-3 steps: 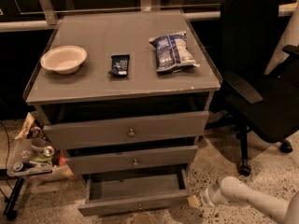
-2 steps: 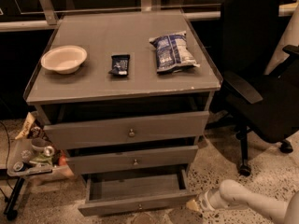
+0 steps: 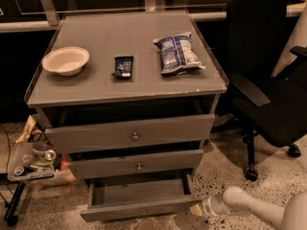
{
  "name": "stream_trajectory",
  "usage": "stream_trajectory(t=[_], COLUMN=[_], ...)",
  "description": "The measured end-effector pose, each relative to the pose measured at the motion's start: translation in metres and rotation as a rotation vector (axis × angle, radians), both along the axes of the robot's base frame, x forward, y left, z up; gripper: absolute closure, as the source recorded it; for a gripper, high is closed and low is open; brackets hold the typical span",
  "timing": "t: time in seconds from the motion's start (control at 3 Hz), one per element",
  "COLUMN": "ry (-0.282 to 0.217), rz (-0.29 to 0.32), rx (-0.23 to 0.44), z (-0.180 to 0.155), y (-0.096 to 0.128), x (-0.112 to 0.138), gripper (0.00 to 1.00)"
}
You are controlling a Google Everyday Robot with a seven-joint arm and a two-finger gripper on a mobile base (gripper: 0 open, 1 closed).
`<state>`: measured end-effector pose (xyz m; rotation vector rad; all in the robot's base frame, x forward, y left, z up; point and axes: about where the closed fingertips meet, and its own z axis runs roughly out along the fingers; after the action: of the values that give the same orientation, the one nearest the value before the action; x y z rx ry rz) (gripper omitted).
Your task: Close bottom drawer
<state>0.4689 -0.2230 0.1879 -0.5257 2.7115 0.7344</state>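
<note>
The bottom drawer [image 3: 139, 207] of the grey cabinet stands pulled out, its plain grey tray showing, with a small round knob low on its narrow front panel. Above it sit the medium drawer [image 3: 136, 164] and the widest top drawer [image 3: 132, 133], both slightly out. My gripper [image 3: 197, 210] comes in from the lower right on a white arm, its tip right at the bottom drawer's right front corner.
On the cabinet top [image 3: 96, 87] lie a cream bowl [image 3: 65, 60], a dark snack packet [image 3: 123, 66] and a blue chip bag [image 3: 177, 53]. A black office chair [image 3: 268, 90] stands at the right. A cluttered stand [image 3: 29, 164] is at the left on the speckled floor.
The white arm has shifted slightly along the floor, staying by the bottom drawer's right front corner. The drawer itself looks about as far out as before.
</note>
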Motion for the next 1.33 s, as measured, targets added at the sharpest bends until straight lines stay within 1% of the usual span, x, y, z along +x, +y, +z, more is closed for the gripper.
stream_trajectory(t=[0.33, 0.67, 1.33], ry=[-0.017, -0.034, -0.071], rz=[-0.048, -0.069, -0.093], rx=[0.008, 0.011, 0.025], z=[-0.019, -0.024, -0.018], y=[0.000, 0.000, 0.001], x=[0.019, 0.029, 0.047], gripper=[1.00, 1.00, 1.00])
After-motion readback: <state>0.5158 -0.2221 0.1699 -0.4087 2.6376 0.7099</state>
